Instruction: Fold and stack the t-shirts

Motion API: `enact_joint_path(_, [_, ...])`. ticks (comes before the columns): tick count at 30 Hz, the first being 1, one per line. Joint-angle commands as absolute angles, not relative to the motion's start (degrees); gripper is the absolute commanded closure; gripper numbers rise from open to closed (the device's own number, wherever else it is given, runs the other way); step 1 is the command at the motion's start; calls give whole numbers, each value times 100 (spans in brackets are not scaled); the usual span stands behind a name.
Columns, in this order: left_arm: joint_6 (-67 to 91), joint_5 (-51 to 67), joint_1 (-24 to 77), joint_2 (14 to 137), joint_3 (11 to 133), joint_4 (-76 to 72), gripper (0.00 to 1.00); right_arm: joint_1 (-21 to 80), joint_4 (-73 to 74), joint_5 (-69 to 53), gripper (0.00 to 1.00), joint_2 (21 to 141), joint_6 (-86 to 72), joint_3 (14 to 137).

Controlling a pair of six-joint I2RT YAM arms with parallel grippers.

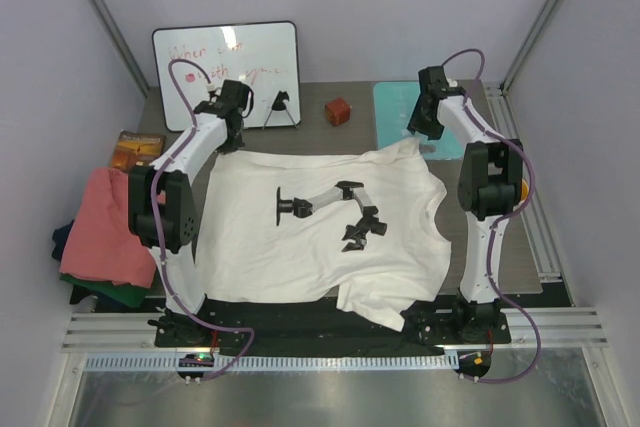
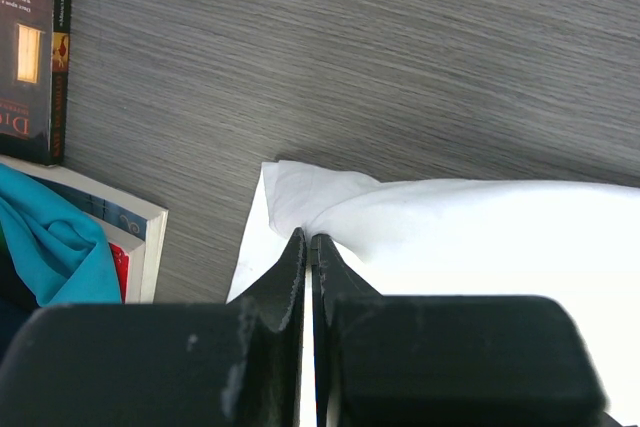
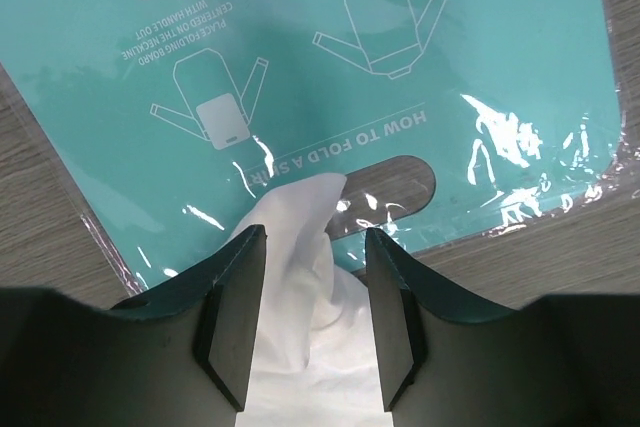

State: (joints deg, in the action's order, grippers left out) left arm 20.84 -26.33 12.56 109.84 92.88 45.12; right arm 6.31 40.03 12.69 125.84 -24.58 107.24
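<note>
Where your left end effector (image 2: 307, 239) stands: at the far left hem corner of the white t-shirt (image 1: 300, 237).
Left end effector state: fingers pressed together, their tips nipping a raised pucker of the hem cloth.
Right end effector (image 3: 315, 237) state: fingers apart, with a bunched tongue of white cloth lying loose between them, not clamped.
Beneath and ahead of your right end effector: teal mat (image 3: 420, 57) printed with folding diagrams; the white cloth overlaps its near edge.
White t-shirt position: spread on the tabletop (image 2: 400, 67), reaching from one end effector to the other, dark print facing up.
Left of your left end effector: books (image 2: 40, 47), lying just beside the hem corner.
Other t-shirts: salmon-pink t-shirt (image 1: 110, 227) on top of the dark green t-shirt (image 1: 110, 292), with the navy t-shirt (image 1: 62, 237) showing at the outer side. You will find this heap well to the left of the left end effector, nearer the arm bases.
</note>
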Motion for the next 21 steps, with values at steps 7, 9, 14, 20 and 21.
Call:
enact_joint_path(7, [2145,-2681,1222,10960,9492,4544,100,650,4061,800,81,12762,-2742,10732])
enact_joint_path(9, [2153,-2654,1213,10977,9501,4544,100,659,4061,791,95,12701,-2751,10679])
enact_joint_path(14, [2118,-2584,1213,11048,9571,4588,100,668,4052,747,98,12533,-2646,10679])
enact_joint_path(20, [2127,-2593,1222,11057,9571,4632,100,659,4254,932,93,12410,-2540,11039])
enact_joint_path(21, [2144,-2601,1222,11057,9571,4623,100,668,4324,923,90,12419,-2531,11170])
